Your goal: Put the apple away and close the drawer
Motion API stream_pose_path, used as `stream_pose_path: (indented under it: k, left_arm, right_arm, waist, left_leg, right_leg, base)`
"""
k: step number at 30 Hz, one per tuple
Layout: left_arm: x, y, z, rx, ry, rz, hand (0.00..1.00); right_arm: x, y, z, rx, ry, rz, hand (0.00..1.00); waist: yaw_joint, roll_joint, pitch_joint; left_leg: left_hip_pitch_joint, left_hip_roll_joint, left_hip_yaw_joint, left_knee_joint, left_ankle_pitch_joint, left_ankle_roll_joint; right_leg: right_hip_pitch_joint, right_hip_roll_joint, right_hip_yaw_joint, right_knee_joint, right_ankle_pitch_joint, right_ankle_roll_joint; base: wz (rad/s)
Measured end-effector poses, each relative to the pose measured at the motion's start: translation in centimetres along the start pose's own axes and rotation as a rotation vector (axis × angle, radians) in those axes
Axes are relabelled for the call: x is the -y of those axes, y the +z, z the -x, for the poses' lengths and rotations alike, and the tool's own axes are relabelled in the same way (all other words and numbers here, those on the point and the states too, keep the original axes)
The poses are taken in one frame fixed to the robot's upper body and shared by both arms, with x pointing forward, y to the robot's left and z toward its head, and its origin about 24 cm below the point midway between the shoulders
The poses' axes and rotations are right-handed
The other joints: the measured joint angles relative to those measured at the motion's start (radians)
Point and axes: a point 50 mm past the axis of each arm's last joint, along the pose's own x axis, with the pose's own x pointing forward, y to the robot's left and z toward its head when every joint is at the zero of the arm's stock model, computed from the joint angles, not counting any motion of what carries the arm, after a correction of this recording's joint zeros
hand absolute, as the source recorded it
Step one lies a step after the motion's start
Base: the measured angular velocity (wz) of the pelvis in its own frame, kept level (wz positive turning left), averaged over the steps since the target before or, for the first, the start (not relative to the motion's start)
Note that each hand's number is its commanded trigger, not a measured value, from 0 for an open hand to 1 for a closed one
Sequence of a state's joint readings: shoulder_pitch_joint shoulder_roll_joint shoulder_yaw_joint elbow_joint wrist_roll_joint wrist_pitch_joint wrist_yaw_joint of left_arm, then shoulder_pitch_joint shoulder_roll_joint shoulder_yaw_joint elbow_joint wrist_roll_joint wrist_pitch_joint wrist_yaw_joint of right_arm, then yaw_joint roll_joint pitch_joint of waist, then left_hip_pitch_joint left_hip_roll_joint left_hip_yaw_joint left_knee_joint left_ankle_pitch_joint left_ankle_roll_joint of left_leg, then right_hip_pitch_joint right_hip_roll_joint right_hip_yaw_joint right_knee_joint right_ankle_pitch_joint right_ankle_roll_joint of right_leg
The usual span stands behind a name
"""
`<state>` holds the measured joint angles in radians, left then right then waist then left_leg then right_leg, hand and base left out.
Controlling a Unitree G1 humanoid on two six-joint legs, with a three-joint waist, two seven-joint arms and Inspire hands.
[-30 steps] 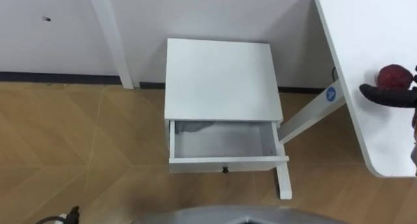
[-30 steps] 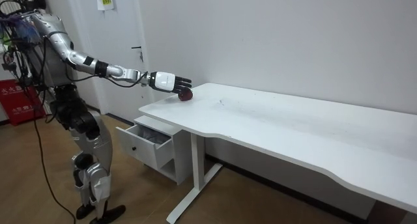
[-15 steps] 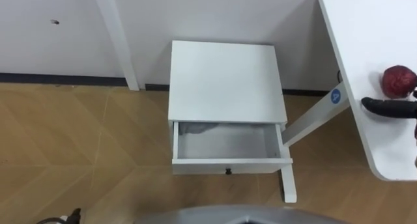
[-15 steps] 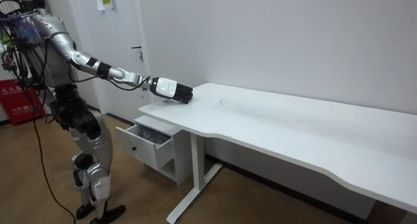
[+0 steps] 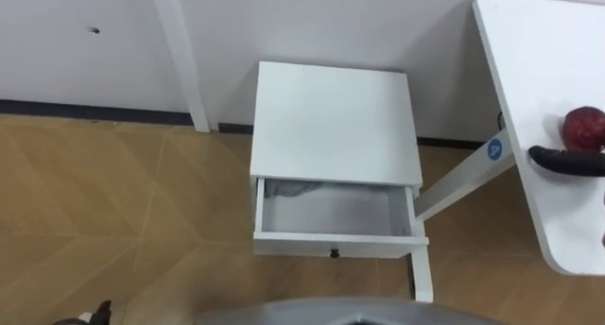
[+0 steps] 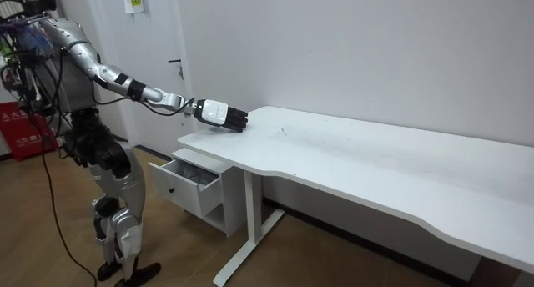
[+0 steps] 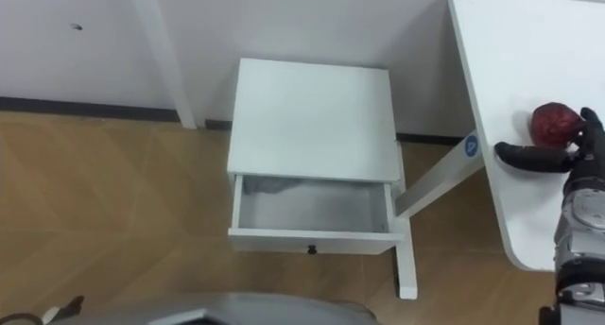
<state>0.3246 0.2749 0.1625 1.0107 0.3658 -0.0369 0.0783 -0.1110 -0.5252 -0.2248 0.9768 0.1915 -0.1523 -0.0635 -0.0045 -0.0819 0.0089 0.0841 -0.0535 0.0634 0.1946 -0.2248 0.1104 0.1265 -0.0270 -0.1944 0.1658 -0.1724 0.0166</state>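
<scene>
Right eye view: the right robot hand (image 7: 579, 197) reaches over the near edge of the white desk (image 7: 510, 70). Its thumb lies straight at the apple's 6 o'clock and its fingers (image 7: 593, 127) sit at 3 o'clock. I cannot tell if the grip is closed. The red apple (image 7: 555, 124) rests on the desk. At 9 o'clock from the desk stands a white cabinet (image 7: 312, 117), its drawer (image 7: 312, 240) pulled open. Room view: the robot stands by the cabinet with its arm stretched over the desk corner.

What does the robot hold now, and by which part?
It cannot be told: the right hand is at the apple, which lies on the desk.
</scene>
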Motion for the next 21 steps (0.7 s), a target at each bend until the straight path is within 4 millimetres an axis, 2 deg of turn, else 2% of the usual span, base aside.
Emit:
stream_pose_path:
  k: [1, 2, 10, 21]
  left_arm:
    - [0.0, 0.0, 0.0, 0.0, 0.001, -0.001, 0.0]
    - [-0.1, 0.0, 0.0, 0.0, 0.004, -0.002, 0.0]
    - [-0.1, -0.4, 0.1, -0.009, 0.003, -0.006, 0.0]
    - [0.0, -0.6, 0.2, -0.011, -0.006, -0.026, 0.0]
  right_arm:
    - [0.0, 0.0, 0.0, -0.001, -0.004, 0.0, 0.98]
    - [0.1, -0.1, 0.0, -0.003, -0.009, 0.0, 1.0]
    - [1.5, 0.3, -0.1, 0.005, -0.069, 0.065, 1.0]
    - [0.9, 1.6, -0.6, 0.042, -0.044, 0.127, 1.0]
  waist:
    - [0.0, -0.001, -0.001]
    - [0.002, -0.001, -0.0014]
    - [0.012, 0.013, -0.0051]
    - [0.024, 0.017, -0.0058]
  left_leg:
    - [0.0, 0.0, -0.002, 0.001, 0.0, 0.0]
    - [0.0, -0.001, -0.004, 0.002, 0.0, 0.0]
    - [-0.003, -0.002, -0.009, 0.004, 0.0, 0.0]
    - [-0.005, -0.001, -0.01, 0.002, 0.002, -0.003]
  right_leg:
    - [0.001, 0.0, 0.0, 0.0, 0.0, 0.0]
    - [0.002, -0.001, -0.001, 0.0, 0.0, 0.0]
    - [0.002, -0.001, -0.004, 0.001, 0.0, 0.0]
    - [-0.005, -0.002, -0.012, 0.003, 0.0, 0.0]
  base:
    - [0.05]
    - [0.05]
    - [0.0]
    - [0.0]
